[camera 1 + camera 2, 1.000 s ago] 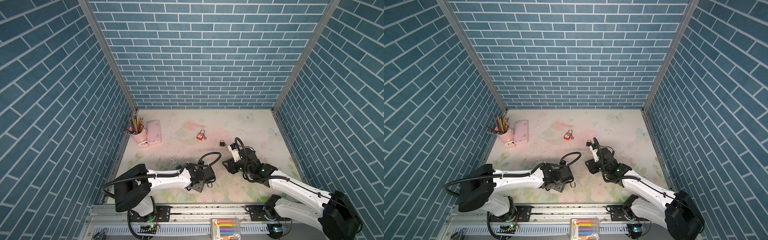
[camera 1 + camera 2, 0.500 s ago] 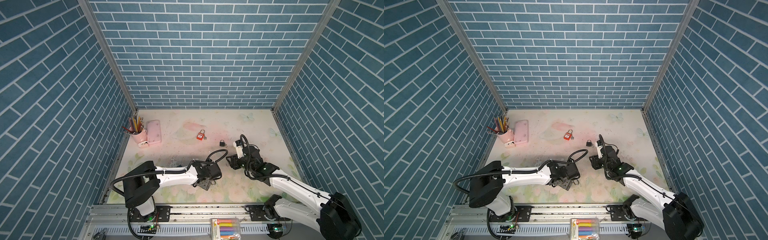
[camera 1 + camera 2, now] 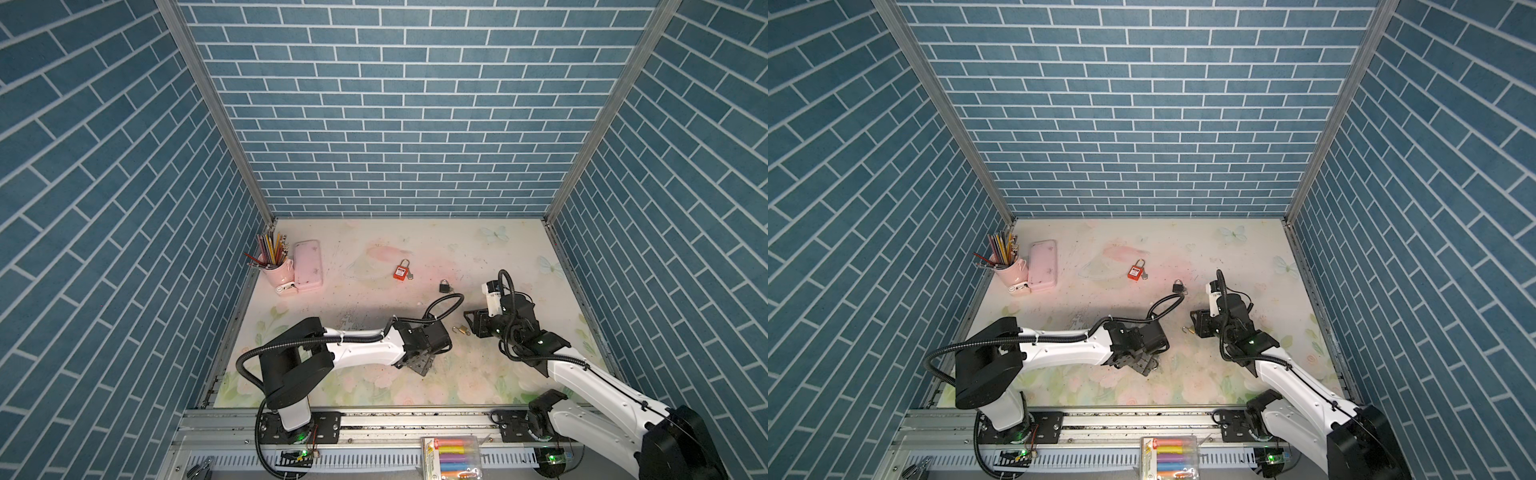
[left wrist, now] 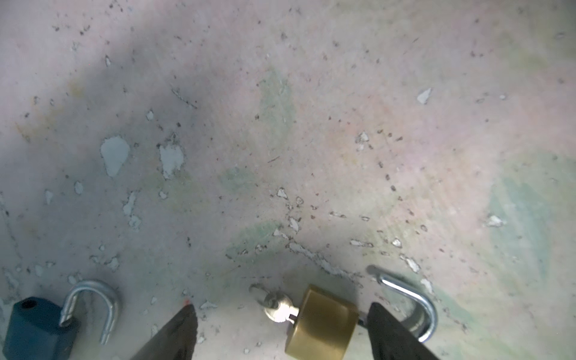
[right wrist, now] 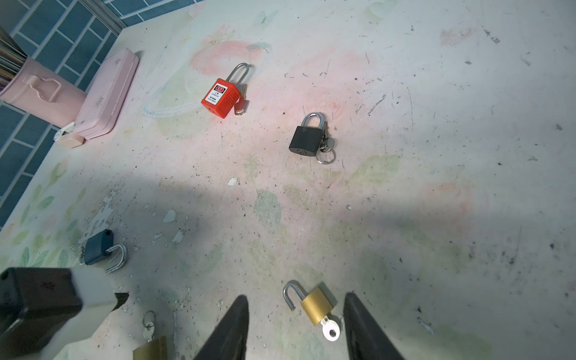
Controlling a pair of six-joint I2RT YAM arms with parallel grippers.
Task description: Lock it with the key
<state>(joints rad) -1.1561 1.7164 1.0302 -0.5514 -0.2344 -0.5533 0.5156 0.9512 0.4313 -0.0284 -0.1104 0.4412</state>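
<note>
The right gripper [image 5: 296, 296] is open. A brass padlock [image 5: 316, 307] lies on the table between its fingers [image 5: 230, 330] and, as far as I can see, touches neither of them. The left gripper [image 4: 280, 306] stands wide open over a second brass padlock [image 4: 322, 325]. One finger is in front of that lock's shackle, and I cannot tell if it touches.

Compared with one second ago, the left arm [image 3: 361, 353] reaches more toward the middle. The right gripper is now more to the right, so in both top views the brass padlock shows on the spot this gripper covered before.

The table [image 3: 374, 249] has a pale flower print, much scratched and chipped. Walls [image 3: 395, 124] with a blue brick pattern close three sides. Near the far left corner stand a pink cup [image 3: 276, 270] of pencils and a pink case [image 3: 307, 264]. A red padlock [image 3: 401, 272], a black padlock [image 3: 444, 286] and a dark blue padlock [image 5: 99, 247] lie apart from each other.

The brass padlock is small and its shackle [image 5: 290, 294] is swung open. A key [image 5: 330, 332], silver in colour, sits in its keyhole.
</note>
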